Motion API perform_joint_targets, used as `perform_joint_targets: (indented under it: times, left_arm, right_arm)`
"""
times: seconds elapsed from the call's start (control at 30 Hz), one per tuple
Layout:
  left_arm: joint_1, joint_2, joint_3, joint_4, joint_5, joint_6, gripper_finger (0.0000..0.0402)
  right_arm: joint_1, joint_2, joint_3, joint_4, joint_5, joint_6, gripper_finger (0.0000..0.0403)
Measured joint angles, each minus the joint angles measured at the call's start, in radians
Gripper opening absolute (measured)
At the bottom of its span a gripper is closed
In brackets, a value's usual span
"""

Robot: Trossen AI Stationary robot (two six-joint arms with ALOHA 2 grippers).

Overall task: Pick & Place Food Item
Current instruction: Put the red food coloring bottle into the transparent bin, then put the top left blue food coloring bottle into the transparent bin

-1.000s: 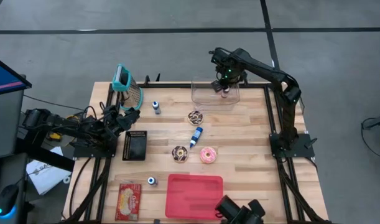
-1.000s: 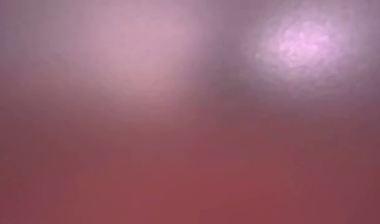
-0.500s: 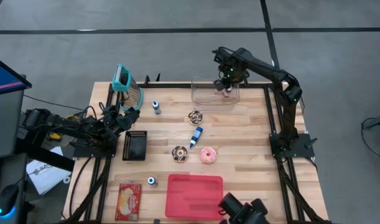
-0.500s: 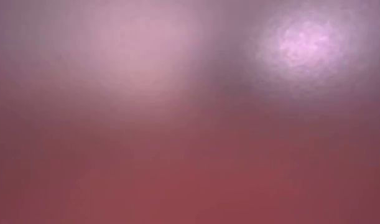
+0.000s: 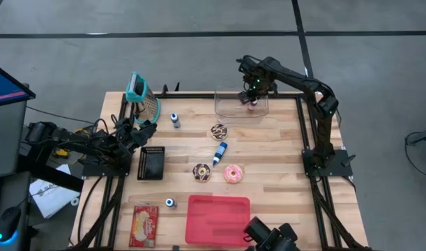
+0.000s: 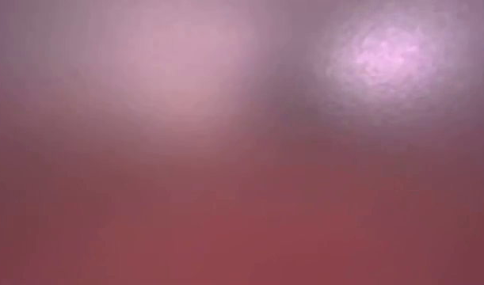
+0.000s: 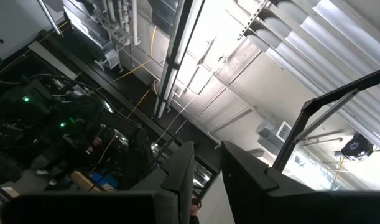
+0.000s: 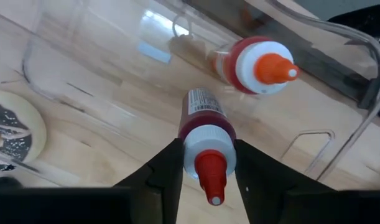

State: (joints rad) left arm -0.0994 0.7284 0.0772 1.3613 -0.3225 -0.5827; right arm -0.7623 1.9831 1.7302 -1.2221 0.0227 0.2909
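Observation:
My right gripper hangs over the clear container at the table's far edge. It is shut on a small red bottle with a white cap and a red nozzle. A second small bottle with an orange nozzle stands upright on the container's floor. Out on the table are two chocolate donuts and a pink donut. My left gripper waits at the left edge, pointing up at the ceiling, open by a narrow gap and holding nothing. My right gripper pinches the red bottle by its white cap, one finger on either side. The fingers come from above, pointing down. The bottle stands roughly upright below them, nozzle toward the wrist and body down inside the container. I cannot tell whether its base rests on the floor.
A red tray lies at the near edge with a snack packet to its left. A blue tube, two small bottles, a black basket and a teal grater are spread about. The low view is blurred red.

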Motion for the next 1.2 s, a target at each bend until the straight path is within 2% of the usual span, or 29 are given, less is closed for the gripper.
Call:
perform_joint_targets:
  times: [0.2, 0.43, 0.73, 0.93, 1.07, 1.2]
  left_arm:
    - [0.000, 0.000, 0.000, 0.000, 0.000, 0.000, 0.0076]
    - [0.000, 0.000, 0.000, 0.000, 0.000, -0.002, 0.0076]
    - [0.000, 0.000, 0.000, 0.001, 0.001, -0.005, 0.0076]
    - [0.000, 0.000, 0.000, 0.001, 0.005, -0.006, 0.0076]
    - [0.000, 0.000, 0.000, 0.001, 0.020, -0.018, 0.0076]
    - [0.000, 0.000, 0.000, 0.001, 0.024, -0.029, 0.0076]
  right_arm:
    - [-0.007, 0.000, 0.000, -0.003, 0.000, -0.004, 0.0151]
    - [-0.007, -0.012, -0.001, 0.003, 0.000, -0.011, 0.0144]
    - [0.027, -0.151, -0.001, 0.008, -0.009, -0.004, 0.0140]
    - [0.198, -0.258, 0.000, 0.030, -0.124, -0.001, 0.0143]
    - [0.386, -0.298, 0.000, 0.116, -0.130, -0.004, 0.0140]
    - [0.537, -0.297, 0.000, 0.268, -0.126, 0.072, 0.0137]
